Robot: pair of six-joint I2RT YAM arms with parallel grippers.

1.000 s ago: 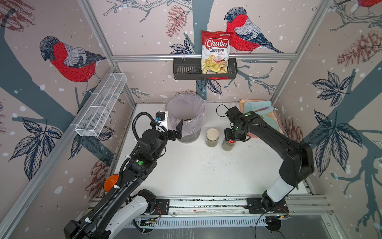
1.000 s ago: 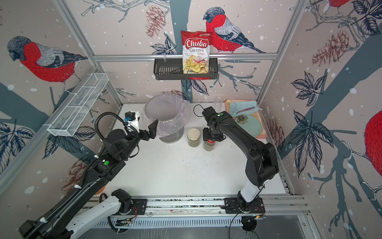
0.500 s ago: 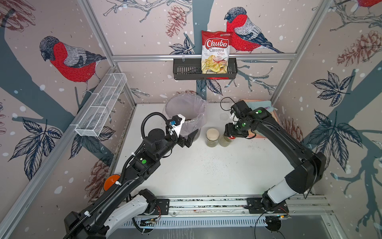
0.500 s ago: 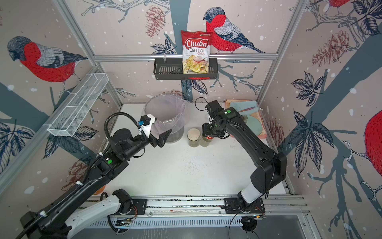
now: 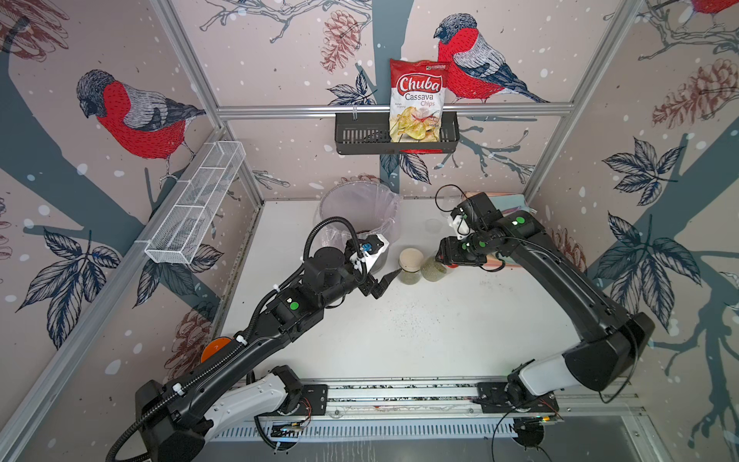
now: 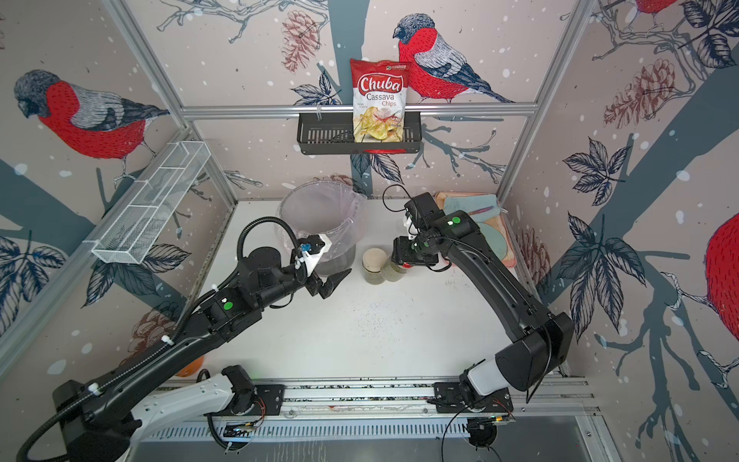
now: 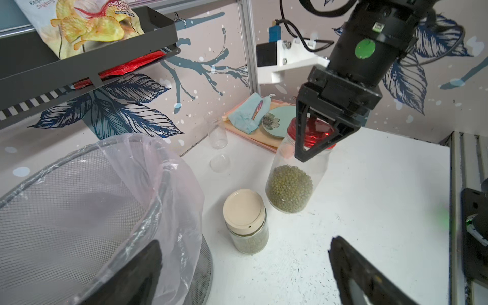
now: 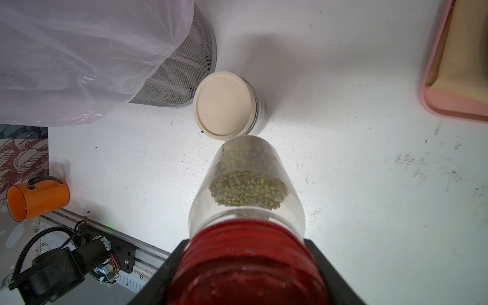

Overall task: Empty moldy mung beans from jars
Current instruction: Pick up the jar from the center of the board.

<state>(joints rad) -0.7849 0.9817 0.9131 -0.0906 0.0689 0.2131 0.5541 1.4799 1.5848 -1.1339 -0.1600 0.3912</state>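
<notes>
My right gripper [image 5: 452, 256] [image 8: 247, 266] is shut on the red lid of a clear jar [image 5: 434, 270] [image 7: 293, 182]. That jar hangs tilted, and the mung beans [image 7: 289, 188] [image 8: 248, 191] are heaped in its lower end. I cannot tell whether its base touches the table. Right beside it stands a beige-lidded jar [image 5: 410, 262] [image 6: 374, 262] [image 8: 224, 105], also holding beans. My left gripper [image 5: 386, 284] [image 7: 245, 241] is open and holds nothing, a short way from the beige-lidded jar. A lidless, empty jar [image 7: 217, 132] stands further back.
A grey mesh bin [image 5: 360, 208] [image 7: 79, 184] with a clear liner stands just behind my left gripper. A pink tray [image 6: 472, 216] holding a cloth and a plate fills the back right corner. A clear lid [image 7: 220, 163] lies near the empty jar. An orange cup [image 8: 37, 198] lies by the front left rail.
My left gripper has swung away from the bin toward the beige-lidded jar. The right gripper has tilted the red-lidded jar and shifted it closer to the beige-lidded one.
</notes>
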